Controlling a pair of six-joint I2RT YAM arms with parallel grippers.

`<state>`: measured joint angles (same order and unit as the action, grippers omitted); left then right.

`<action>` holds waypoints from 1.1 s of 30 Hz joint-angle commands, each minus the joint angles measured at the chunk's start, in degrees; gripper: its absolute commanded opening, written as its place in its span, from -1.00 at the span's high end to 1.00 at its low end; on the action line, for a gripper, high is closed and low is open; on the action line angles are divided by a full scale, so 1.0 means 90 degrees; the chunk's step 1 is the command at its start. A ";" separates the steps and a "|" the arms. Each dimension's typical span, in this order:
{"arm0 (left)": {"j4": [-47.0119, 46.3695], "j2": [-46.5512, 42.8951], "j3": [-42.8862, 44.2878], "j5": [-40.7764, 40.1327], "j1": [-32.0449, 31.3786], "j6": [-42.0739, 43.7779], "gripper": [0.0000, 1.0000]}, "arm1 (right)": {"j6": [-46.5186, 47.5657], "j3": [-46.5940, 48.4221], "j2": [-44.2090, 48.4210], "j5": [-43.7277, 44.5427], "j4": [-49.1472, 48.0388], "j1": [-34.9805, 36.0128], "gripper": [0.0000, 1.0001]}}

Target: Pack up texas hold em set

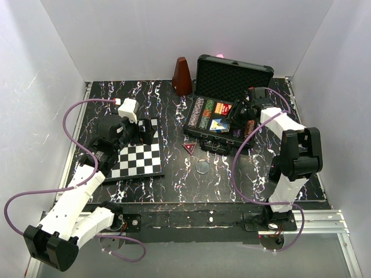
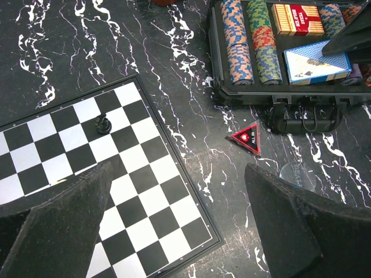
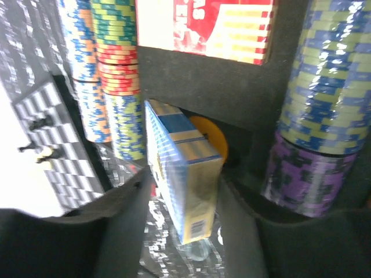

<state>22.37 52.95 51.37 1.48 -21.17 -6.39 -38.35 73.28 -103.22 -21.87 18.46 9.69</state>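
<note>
1. Jaws spread wide on left gripper over chessboard; open case far right on black, white-veined table, white walls.
2. Red triangle beside case reads "ALL IN".
3. Right gripper's jaws apart around tilted blue card box in case.

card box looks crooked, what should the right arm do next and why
Probably press the blue card box down flat. It stands tilted on edge in its slot, with an orange disc behind it, between the right gripper's fingers.

left claw spread wide | right claw lowered, jaws parted
</note>
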 commanded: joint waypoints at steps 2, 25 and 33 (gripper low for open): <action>0.0053 0.0006 0.0200 -0.0018 -0.0001 0.0076 -0.96 | 0.0579 0.0091 0.0374 0.0896 0.0371 0.0066 -0.37; 0.0053 0.0084 0.0210 0.0041 -0.0001 0.0046 -0.96 | 0.0872 0.0305 0.0366 0.1932 0.1006 0.0515 0.09; 0.0053 0.0084 0.0200 0.0031 -0.0001 0.0046 -0.96 | 0.0814 0.0345 0.0151 0.1942 0.1006 0.0554 0.27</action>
<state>22.52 53.93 51.37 1.56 -21.17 -6.39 -31.29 74.08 -101.45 -5.30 27.27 14.48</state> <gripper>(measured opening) 0.981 0.384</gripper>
